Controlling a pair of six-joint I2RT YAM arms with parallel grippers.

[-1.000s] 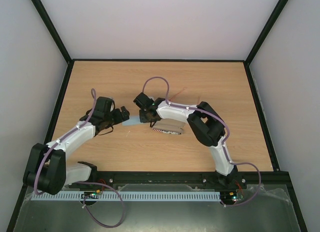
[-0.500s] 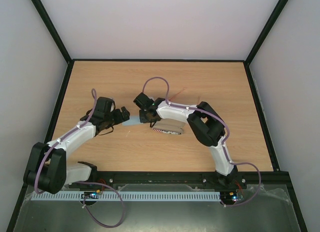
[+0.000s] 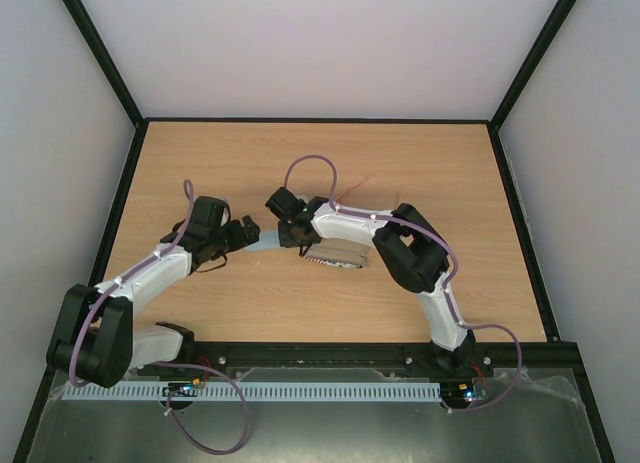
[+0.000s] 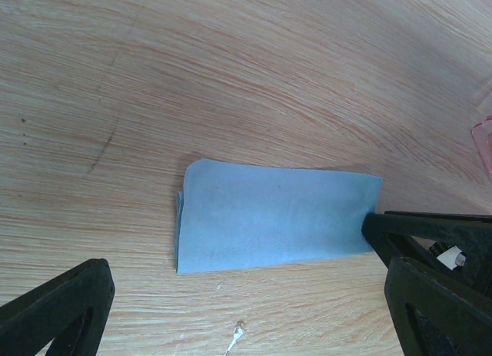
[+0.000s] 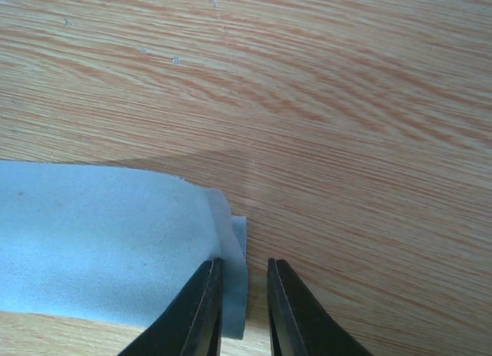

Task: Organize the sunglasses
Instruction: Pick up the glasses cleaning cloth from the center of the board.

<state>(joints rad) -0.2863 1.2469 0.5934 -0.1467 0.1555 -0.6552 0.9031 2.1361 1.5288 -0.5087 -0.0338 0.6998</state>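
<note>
Of the sunglasses I see only a thin red temple arm [image 3: 355, 188] poking out behind my right arm; the rest is hidden. A red-pink rim [image 4: 484, 137] at the right edge of the left wrist view may be part of them. A folded light blue cloth [image 3: 265, 245] lies between my grippers and also shows in the wrist views [image 4: 277, 221] [image 5: 100, 241]. My left gripper [image 3: 245, 233] [image 4: 246, 317] is wide open just left of the cloth. My right gripper [image 3: 282, 231] [image 5: 242, 264] is at the cloth's right edge, jaws narrowly apart, with the curled edge between them.
The flag-patterned case [image 3: 335, 256] lies on the wooden table [image 3: 450, 183] just under my right forearm, right of the cloth. Black frame rails and grey walls border the table on all sides.
My right gripper has shifted slightly left toward the cloth's edge. My left gripper has barely moved. The cloth and the case stay in place.
</note>
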